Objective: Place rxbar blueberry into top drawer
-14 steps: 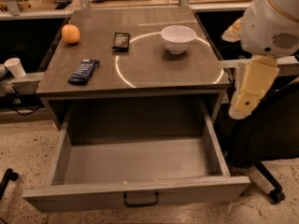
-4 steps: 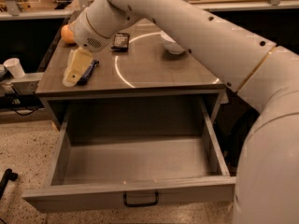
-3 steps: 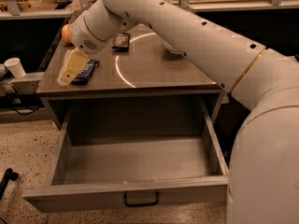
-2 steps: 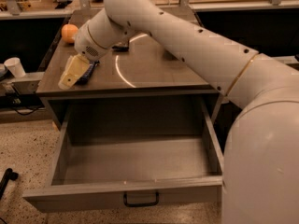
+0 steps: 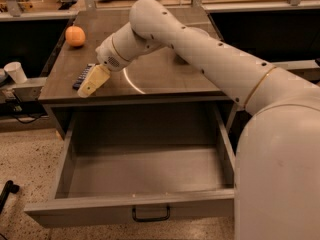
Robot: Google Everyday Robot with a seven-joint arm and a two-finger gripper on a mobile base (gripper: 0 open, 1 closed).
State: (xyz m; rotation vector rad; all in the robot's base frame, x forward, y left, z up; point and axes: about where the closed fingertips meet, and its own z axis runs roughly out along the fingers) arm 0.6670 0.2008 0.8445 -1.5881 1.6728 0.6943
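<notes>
Rxbar blueberry [image 5: 81,77] not yet in the top drawer [image 5: 130,210]: lies on the counter [image 5: 160,81] at its near left edge, hand [image 5: 93,82] right over it. Cannot tell whether gripping or open. Drawer pulled out, nothing seen inside. Left, likely: grasp, lift, drop in.
</notes>
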